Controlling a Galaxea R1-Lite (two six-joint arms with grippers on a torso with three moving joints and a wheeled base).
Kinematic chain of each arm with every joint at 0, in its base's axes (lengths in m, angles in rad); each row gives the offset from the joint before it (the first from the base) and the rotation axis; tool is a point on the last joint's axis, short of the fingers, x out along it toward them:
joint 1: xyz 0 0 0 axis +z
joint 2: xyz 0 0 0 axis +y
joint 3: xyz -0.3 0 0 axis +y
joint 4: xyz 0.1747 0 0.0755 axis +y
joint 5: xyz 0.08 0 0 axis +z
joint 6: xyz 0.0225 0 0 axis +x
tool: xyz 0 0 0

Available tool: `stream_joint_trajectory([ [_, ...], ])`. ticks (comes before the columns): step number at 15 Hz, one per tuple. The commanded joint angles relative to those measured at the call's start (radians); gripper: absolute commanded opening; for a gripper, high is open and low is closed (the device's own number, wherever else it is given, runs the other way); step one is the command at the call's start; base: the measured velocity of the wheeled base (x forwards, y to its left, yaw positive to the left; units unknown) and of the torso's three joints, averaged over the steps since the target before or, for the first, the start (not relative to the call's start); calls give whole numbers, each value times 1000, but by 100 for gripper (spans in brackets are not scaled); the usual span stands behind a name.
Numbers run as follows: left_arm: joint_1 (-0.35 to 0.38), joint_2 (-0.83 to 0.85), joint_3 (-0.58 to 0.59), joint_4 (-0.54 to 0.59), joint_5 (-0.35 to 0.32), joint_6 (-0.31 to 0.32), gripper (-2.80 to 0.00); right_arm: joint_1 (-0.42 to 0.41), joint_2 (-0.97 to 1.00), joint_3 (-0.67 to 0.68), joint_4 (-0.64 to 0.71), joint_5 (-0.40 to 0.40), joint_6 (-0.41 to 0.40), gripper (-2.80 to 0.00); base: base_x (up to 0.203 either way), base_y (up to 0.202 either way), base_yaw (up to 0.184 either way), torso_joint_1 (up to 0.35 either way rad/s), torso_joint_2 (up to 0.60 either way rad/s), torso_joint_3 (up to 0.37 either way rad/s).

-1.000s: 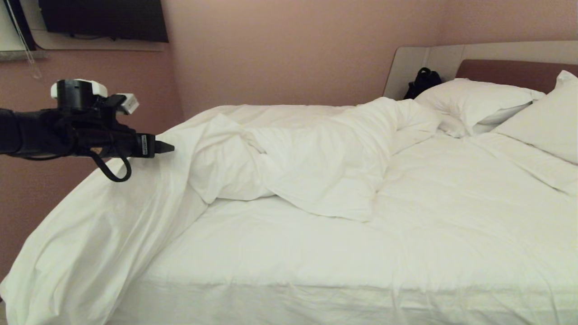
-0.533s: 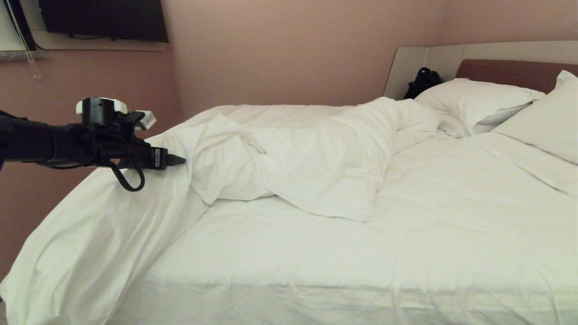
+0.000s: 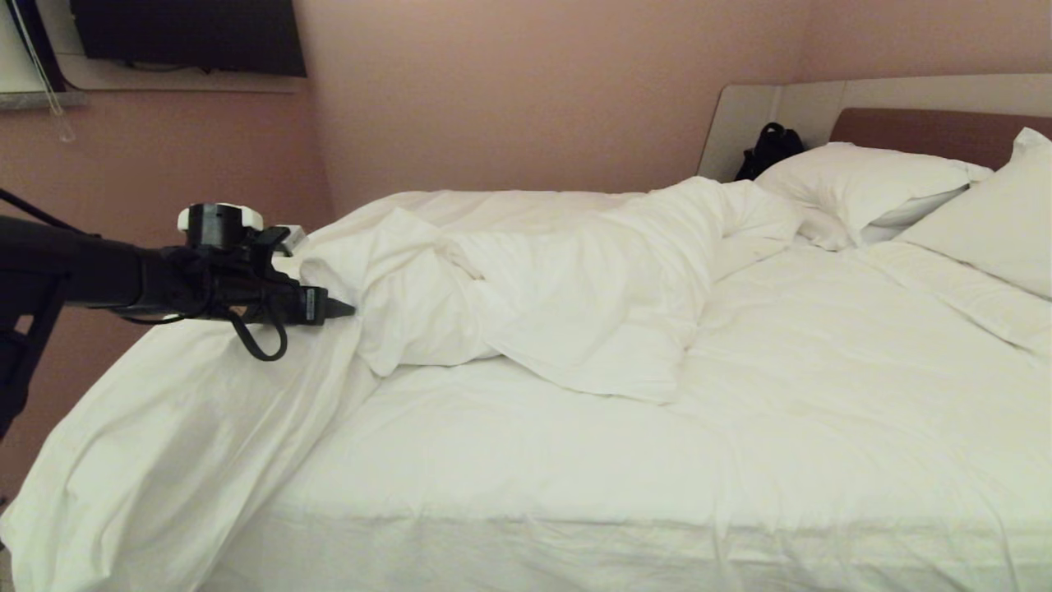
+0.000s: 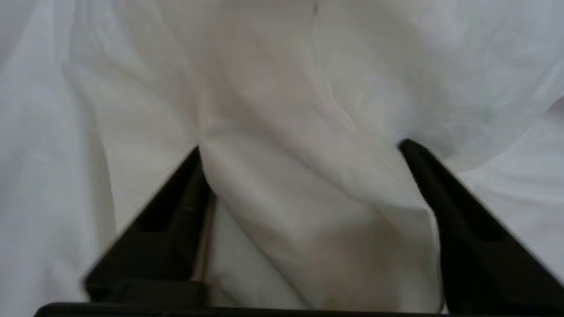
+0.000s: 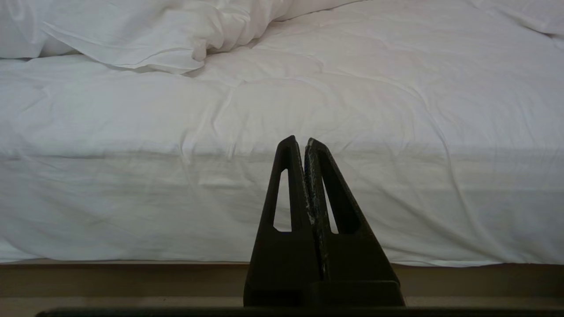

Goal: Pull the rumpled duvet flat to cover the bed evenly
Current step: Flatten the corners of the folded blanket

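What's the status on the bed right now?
Left hand open, astride a duvet fold. Right hand shut, parked beside the bed. Duvet bunched. Nothing blocking.

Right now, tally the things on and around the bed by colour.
White: 3 - duvet, pillow, pillow
Black: 2 - bag by the headboard, screen on the wall
Total: 5

I count one bed (image 3: pixel 740 460) before me, with one duvet (image 3: pixel 559 288) bunched on it and two pillows (image 3: pixel 863 185) at its head. One dark bag (image 3: pixel 768 148) sits by the headboard (image 3: pixel 929 131), and one dark screen (image 3: pixel 189 33) hangs on the wall. My grippers number two: left gripper (image 3: pixel 349 310), right gripper (image 5: pixel 298 141).
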Motion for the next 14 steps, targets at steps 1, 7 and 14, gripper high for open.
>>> stream_joint_trajectory([
  [1, 0, 12, -6, 1, -17, -12, -280, 0, 0, 0, 0, 0, 0, -280, 0, 0, 0, 0, 0, 0],
  [7, -1, -116, 64, 6, -77, -23, -280, 0, 0, 0, 0, 0, 0, -280, 0, 0, 0, 0, 0, 0],
  [14, -7, -356, 305, 57, -348, -21, -280, 0, 0, 0, 0, 0, 0, -280, 0, 0, 0, 0, 0, 0],
])
